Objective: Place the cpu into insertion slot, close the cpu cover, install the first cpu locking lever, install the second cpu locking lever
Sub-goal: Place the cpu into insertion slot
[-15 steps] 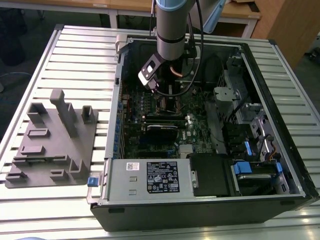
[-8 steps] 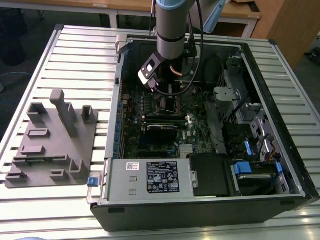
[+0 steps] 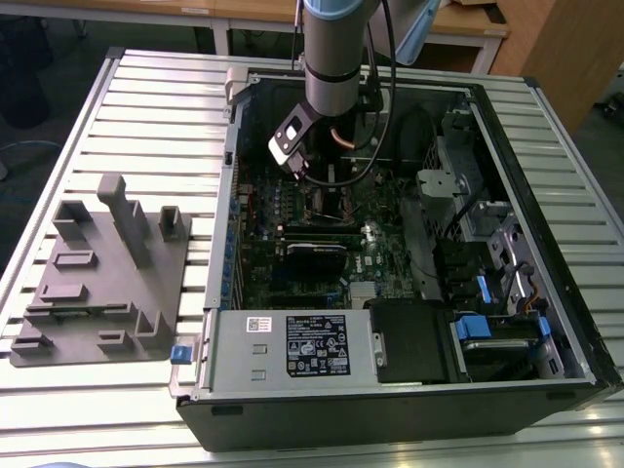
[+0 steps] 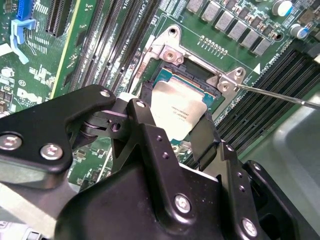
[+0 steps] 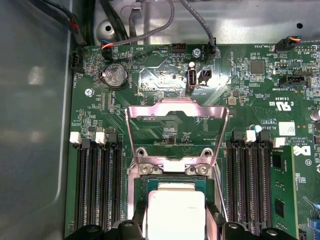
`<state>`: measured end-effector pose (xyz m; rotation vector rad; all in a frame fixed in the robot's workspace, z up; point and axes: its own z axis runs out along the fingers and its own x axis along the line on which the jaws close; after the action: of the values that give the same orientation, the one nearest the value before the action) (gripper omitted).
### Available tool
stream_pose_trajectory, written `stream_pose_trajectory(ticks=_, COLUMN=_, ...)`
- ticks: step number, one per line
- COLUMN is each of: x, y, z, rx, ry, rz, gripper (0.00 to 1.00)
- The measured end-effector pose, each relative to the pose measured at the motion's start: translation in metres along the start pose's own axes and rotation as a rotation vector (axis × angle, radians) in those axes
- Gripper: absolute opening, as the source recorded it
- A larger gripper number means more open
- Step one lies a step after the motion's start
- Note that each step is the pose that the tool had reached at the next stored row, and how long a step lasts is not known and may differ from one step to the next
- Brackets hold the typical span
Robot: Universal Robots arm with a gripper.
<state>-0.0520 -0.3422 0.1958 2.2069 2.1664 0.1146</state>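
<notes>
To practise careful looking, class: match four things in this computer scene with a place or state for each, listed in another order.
Column one:
1. cpu
2. cover
3. battery
4. fixture

Column two:
a. raised, hinged open
b. outside the case, on the table
c. flat silvery-grey square
d. round, on the green board

Pairs: 1-c, 2-a, 3-d, 4-b
</notes>
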Motion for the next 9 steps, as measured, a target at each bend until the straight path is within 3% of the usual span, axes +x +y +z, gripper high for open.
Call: stream_pose_trajectory(ticks=9, x=0.0015, y=-0.0007, z=0.0021, rx=-0.0002, ry=0.0003, rz=0.0, gripper=0.54)
